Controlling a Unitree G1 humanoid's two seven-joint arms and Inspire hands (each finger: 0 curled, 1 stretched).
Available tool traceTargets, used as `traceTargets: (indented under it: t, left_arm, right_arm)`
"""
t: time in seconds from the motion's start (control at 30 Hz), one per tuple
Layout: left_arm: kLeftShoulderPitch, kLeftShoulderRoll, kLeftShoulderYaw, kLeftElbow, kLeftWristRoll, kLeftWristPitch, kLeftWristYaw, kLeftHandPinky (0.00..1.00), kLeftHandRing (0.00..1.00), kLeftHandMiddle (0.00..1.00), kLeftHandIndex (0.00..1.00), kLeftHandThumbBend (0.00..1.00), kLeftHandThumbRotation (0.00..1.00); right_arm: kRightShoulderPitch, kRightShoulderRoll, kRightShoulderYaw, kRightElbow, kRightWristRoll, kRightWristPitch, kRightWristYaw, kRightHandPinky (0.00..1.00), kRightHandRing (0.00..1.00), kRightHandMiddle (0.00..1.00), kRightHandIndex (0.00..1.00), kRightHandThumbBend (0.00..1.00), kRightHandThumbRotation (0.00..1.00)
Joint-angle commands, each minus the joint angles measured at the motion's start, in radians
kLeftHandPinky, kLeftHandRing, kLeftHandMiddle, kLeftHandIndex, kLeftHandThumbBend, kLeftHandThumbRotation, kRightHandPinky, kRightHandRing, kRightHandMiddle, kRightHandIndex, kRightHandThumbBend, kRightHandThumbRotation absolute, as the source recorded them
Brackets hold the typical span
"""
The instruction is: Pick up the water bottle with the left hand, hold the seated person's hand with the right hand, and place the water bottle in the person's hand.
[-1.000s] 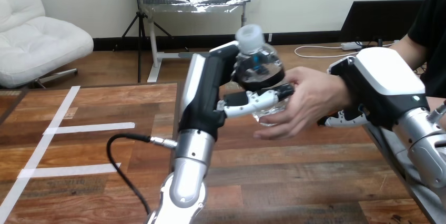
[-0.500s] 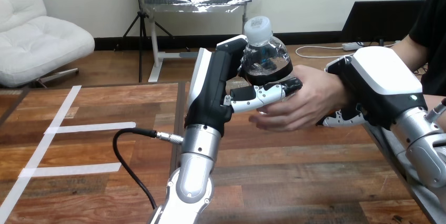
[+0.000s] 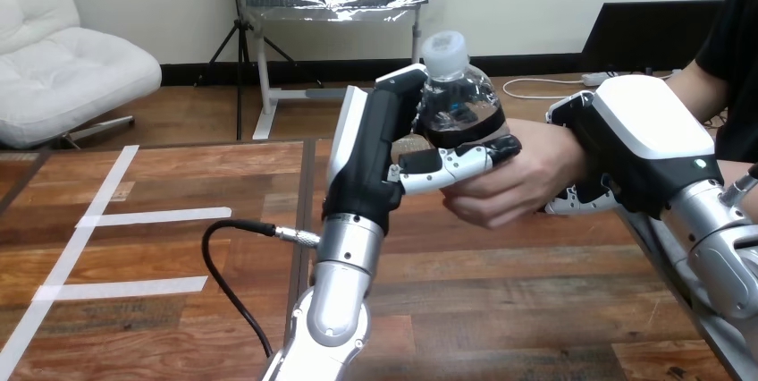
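A clear water bottle with a white cap and a black band round it stands upright above the table's middle. My left hand is shut on it, one finger lying across its front. The person's hand comes in from the right and curls its fingers round the bottle's lower part, so both hands are on the bottle. My right hand sits over the person's wrist, and its fingers curl underneath it. The bottle's base is hidden behind the two hands.
The wooden table stretches below the hands, with white tape lines on its left part. Its right edge runs under my right forearm. A black cable loops beside my left forearm.
My left hand has carried the bottle to the right, deeper into the person's palm. The person's fingers have closed from spread to curled round the bottle. My right hand has barely shifted.
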Motion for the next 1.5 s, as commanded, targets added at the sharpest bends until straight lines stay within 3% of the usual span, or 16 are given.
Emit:
traceTargets:
  t: [0.0,0.53,1.47]
  left_arm:
    - [-0.089,-0.150,-0.035,0.005,0.005,-0.028,0.017,0.39,0.39,0.42,0.49,0.58,0.00]
    - [-0.078,-0.146,-0.074,0.014,0.004,-0.025,0.039,0.36,0.38,0.43,0.49,0.57,0.00]
    - [-0.073,-0.134,-0.082,0.006,0.000,-0.025,0.045,0.36,0.39,0.44,0.49,0.56,0.00]
  right_arm:
    - [-0.026,0.013,-0.017,-0.050,-0.003,-0.008,-0.007,0.24,0.29,0.36,0.37,0.83,0.00]
    - [-0.024,0.011,-0.023,-0.049,0.004,-0.004,0.002,0.25,0.30,0.38,0.40,0.80,0.00]
    - [-0.025,0.010,-0.029,-0.011,-0.002,-0.032,-0.041,0.19,0.23,0.31,0.32,0.79,0.00]
